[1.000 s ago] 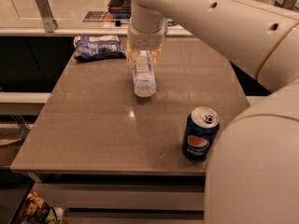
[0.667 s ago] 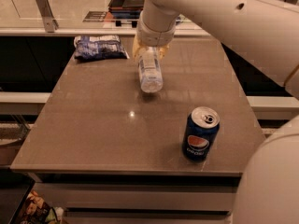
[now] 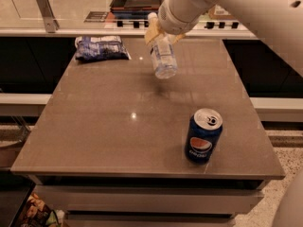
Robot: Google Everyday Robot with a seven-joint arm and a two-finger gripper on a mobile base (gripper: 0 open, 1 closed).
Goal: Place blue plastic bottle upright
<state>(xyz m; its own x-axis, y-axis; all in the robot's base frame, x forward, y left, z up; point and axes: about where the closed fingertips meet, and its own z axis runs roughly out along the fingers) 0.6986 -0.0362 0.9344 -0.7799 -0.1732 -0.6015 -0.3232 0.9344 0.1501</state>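
Observation:
The blue plastic bottle is clear with a white cap and a pale label. It hangs tilted above the far middle of the grey table, cap end up toward the arm, base toward me. My gripper is shut on the bottle's upper part, its tan fingers on either side near the cap. The white arm reaches in from the upper right.
A dark blue Pepsi can stands upright near the table's front right. A crinkled blue snack bag lies at the far left. A counter with a metal bracket runs behind the table.
The gripper has lifted the bottle off the table and carried it a little away and to the right. The arm has swung up and to the right.

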